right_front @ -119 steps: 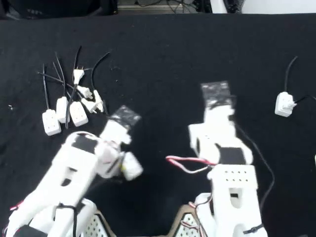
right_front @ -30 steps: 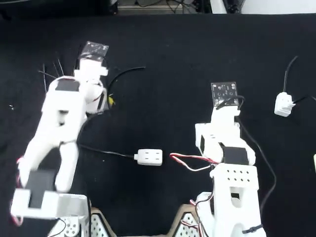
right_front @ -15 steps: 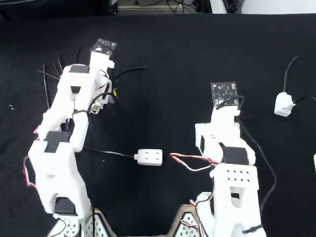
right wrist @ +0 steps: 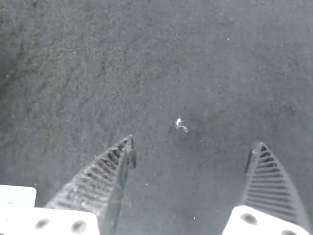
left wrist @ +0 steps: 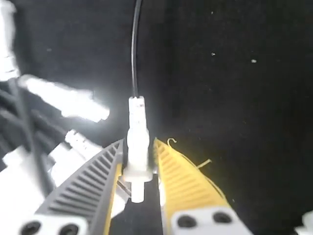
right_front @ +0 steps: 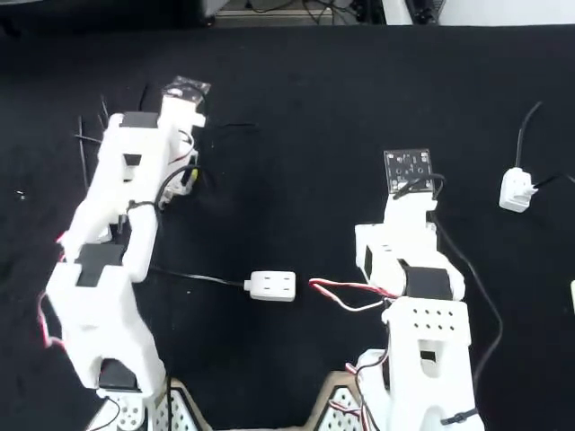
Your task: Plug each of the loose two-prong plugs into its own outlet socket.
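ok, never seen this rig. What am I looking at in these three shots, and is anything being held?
Two small white robot arms sit side by side at a table covered in black cloth. The high view comes from a fixed camera looking down. The other two come from a camera on each arm's wrist, looking out past its own gripper.

The left arm is stretched out to the far left of the table. Its wrist view shows the left gripper shut on a white plug with a black cord, beside more white pieces. The right gripper is open over bare cloth and holds nothing.

An outlet socket lies between the arms. Another white block with a cord lies far right.
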